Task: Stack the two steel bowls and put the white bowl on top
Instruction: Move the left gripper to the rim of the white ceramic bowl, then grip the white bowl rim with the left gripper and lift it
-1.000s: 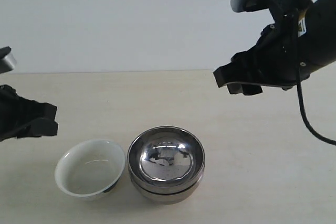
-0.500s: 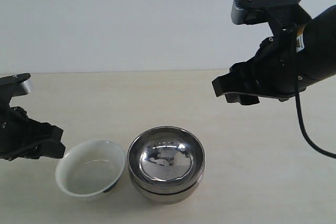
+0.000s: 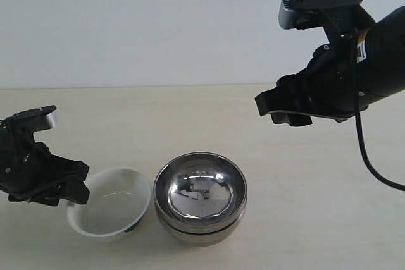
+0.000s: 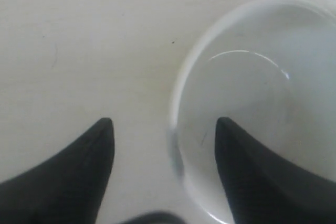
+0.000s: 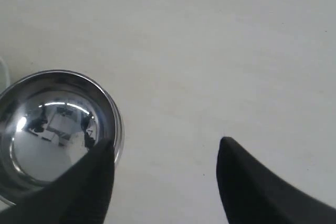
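On the bench: three bowls, two steel ones nested

On the pale bench [image 3: 304,219] stand three bowls, all well forward of its far edge. The one right gripper [image 3: 272,110] hangs high over the right side, jaws spread wide and empty. The one left gripper [image 3: 84,183] sits low at the left, jaws wide apart astride the rim of the white bowl [image 3: 111,210], one finger over its inside, one outside, gripping nothing. Two steel bowls [image 3: 200,194] sit nested, upright, mouths up. Just beside them on the left, the single white bowl stands upright, mouth up. Being round, none has a long axis.
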### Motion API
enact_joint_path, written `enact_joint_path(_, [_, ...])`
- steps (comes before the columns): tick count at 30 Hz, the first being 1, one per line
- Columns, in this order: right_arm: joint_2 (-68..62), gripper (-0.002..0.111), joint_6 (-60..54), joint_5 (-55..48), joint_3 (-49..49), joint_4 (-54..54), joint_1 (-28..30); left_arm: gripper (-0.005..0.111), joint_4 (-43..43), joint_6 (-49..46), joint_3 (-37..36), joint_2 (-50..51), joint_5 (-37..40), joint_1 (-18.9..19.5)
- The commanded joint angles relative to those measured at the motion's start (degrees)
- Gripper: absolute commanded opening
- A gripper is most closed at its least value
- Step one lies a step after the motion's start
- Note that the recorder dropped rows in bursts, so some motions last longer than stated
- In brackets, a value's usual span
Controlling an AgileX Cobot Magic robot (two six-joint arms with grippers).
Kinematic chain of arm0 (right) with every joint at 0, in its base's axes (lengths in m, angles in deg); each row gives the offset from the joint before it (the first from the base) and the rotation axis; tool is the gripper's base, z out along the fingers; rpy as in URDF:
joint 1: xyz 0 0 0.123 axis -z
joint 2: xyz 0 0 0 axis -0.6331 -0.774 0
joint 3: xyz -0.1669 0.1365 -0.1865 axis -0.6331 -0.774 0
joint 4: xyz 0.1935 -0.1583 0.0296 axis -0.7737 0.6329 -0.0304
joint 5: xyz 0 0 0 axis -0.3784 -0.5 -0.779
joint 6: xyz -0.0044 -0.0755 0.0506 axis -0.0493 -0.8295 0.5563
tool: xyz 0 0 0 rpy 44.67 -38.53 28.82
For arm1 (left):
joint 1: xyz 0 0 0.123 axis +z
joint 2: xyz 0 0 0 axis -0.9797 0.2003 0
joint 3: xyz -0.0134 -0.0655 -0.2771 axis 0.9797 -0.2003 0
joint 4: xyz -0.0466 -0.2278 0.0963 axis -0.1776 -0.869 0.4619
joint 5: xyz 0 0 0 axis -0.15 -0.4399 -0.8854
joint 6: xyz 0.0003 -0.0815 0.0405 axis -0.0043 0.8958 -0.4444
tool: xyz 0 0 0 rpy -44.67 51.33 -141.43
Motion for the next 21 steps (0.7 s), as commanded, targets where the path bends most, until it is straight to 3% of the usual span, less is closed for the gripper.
enact_joint_path(1, [0.6, 0.051, 0.1, 0.7, 0.0, 0.2, 0.1, 0.054, -0.5, -0.3, 0.3, 1.2, -0.6, 0.2])
enact_joint_path(10, [0.6, 0.051, 0.1, 0.8, 0.0, 0.2, 0.1, 0.050, -2.2, -0.3, 0.3, 3.6, -1.0, 0.2])
enact_joint_path(17, [0.6, 0.051, 0.1, 0.7, 0.0, 0.2, 0.1, 0.020, -3.2, -0.3, 0.3, 4.0, -2.4, 0.2])
enact_joint_path(21, [0.6, 0.051, 0.1, 0.5, 0.0, 0.1, 0.1, 0.008, -3.3, -0.6, 0.3, 4.1, -2.8, 0.2])
